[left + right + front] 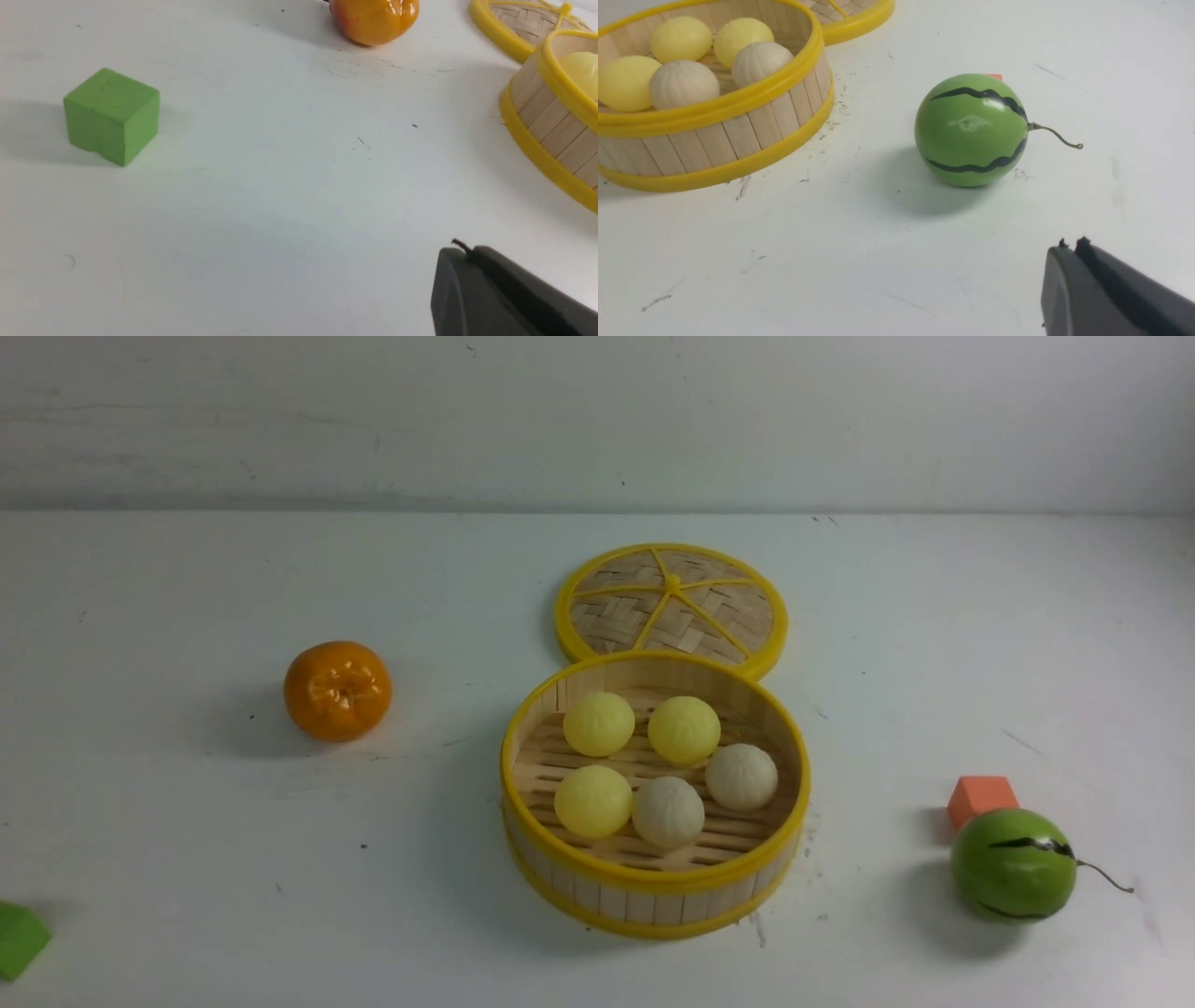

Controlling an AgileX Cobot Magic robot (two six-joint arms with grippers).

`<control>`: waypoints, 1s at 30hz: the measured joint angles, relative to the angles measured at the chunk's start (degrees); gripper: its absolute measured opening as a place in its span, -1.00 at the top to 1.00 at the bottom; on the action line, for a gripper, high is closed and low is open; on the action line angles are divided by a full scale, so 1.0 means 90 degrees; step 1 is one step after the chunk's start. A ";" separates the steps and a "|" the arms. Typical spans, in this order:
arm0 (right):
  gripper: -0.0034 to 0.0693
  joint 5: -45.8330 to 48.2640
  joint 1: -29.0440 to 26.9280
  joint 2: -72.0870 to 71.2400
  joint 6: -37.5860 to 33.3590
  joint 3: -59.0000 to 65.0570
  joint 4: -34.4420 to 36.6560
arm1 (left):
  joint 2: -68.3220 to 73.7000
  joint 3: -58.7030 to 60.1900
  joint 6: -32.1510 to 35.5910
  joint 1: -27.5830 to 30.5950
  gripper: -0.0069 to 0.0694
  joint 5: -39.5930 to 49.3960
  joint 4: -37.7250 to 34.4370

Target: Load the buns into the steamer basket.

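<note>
The steamer basket (653, 887), a round bamboo tub with yellow rims, stands mid-table. Several buns lie on its slatted floor: three pale yellow ones (598, 723) (683, 729) (593, 800) and two off-white pleated ones (667, 811) (740, 777). The right wrist view shows the same basket (738, 135) with buns (683, 84) inside. Neither arm appears in the front view. My left gripper (467, 254) is shut on nothing, hanging over bare table, well apart from the basket wall (551, 126). My right gripper (1071, 247) is shut and empty, near the melon.
The woven lid (672, 602) lies flat behind the basket. An orange (337, 690) sits to the left, a green block (19, 938) at the front left edge. A green striped melon ball (1013, 863) and an orange block (980, 799) sit at the right.
</note>
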 joint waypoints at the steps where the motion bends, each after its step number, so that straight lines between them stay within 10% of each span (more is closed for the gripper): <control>1: 0.87 0.0000 0.0000 0.0000 0.0001 0.0000 0.0000 | 0.0000 0.0000 -0.0007 0.0000 0.85 0.0000 -0.0005; 30: 0.82 0.0000 0.0000 0.0000 0.0007 0.0000 0.0000 | 0.0000 0.0007 -0.0009 0.0000 0.85 -0.0036 -0.0008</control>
